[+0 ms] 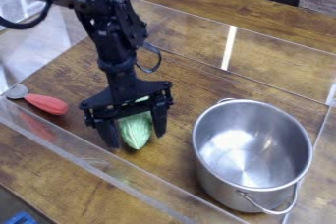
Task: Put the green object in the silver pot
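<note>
Gourd (136, 131), green, lies on the wooden counter (66, 174), between the parted fingers (134, 128), which straddle it, presumably for a grasp across its width. Silver pot (252, 149) stands upright beside it, mouth unobstructed, well placed for the drop. Red item (47, 103) sits apart, seemingly irrelevant.

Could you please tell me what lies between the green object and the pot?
Between the green object and the pot, the camera view shows bare wooden tabletop, with part of the gripper above it.
</note>
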`<state>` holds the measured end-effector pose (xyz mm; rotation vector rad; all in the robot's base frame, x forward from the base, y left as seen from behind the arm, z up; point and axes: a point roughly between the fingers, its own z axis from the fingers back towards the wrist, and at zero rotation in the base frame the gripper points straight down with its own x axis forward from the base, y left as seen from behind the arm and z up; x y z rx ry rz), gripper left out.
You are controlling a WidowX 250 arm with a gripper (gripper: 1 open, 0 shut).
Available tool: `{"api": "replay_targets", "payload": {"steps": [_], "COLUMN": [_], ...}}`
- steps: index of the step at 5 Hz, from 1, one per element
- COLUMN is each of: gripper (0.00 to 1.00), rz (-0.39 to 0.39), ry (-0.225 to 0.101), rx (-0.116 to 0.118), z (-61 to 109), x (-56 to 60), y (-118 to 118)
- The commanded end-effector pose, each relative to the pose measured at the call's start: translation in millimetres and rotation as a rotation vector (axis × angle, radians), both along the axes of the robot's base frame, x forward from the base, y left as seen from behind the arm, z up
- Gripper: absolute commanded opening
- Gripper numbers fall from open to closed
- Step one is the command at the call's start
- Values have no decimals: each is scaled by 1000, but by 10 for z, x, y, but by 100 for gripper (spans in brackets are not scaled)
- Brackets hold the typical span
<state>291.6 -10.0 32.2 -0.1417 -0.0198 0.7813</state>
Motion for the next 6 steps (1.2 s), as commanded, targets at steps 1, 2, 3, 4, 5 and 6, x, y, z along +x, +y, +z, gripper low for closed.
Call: {"api": "replay_targets", "payload": {"steps": [1,2,3,4,5,6], "gripper": [100,100,100,100,100,100], "rz": [19,20,19,19,19,20], "ry": [-36,-40,-44,-47,-50,-53], "rx": [-2,0,3,6,8,10], "z": [37,29,30,48,68,71], "x": [40,59,77,96,113,128], "y": [63,81,95,111,127,143]}}
